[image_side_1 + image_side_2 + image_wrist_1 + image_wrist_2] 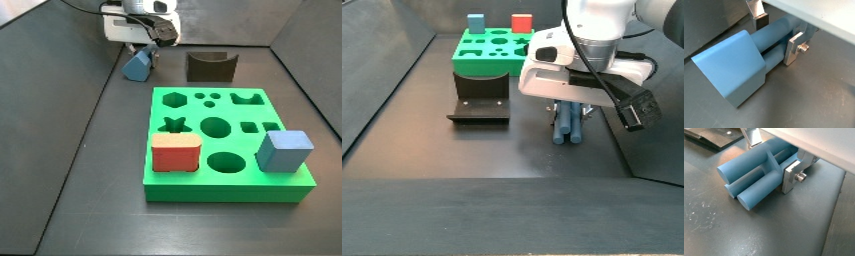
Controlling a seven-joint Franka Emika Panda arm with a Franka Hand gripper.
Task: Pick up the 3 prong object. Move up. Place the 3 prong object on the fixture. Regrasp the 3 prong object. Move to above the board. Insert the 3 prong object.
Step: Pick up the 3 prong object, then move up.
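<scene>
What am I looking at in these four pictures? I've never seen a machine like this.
It is one robot arm ending in a two-finger gripper. Two pictures come from cameras on its wrist, looking down past the fingers; two come from cameras beside the table. The gripper is low at the floor, its silver fingers on either side of a steel-blue 3 prong object, seen also in a side view; they already squeeze it. Nearby stands a dark fixture. The green board has shaped holes; a red block and a pale blue cube sit on it.
</scene>
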